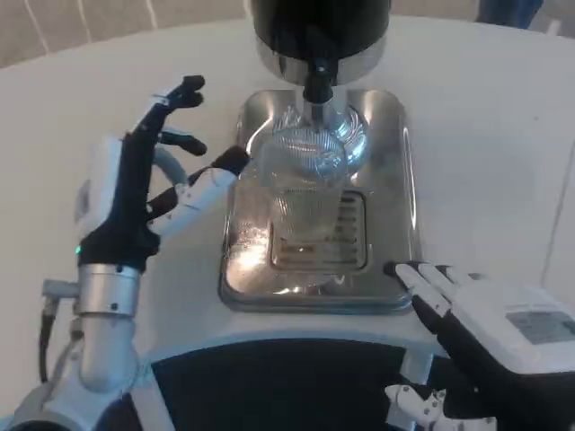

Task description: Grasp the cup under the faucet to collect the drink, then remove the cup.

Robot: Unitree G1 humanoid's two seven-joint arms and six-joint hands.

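A clear ribbed glass cup (301,184) stands on the steel drip tray (391,180), directly under the black faucet (317,81) of the dark dispenser (319,27). My left hand (148,193) is raised at the cup's left with its fingers spread; its fingertips (229,163) reach close to the cup's left side, and I cannot tell whether they touch the glass. My right hand (490,328) hovers at the tray's front right corner, fingers stretched out and holding nothing.
The tray has a slotted grate (346,233) beneath the cup. White table (485,135) stretches to the right and left of the tray. The table's front edge (269,346) curves just below the tray.
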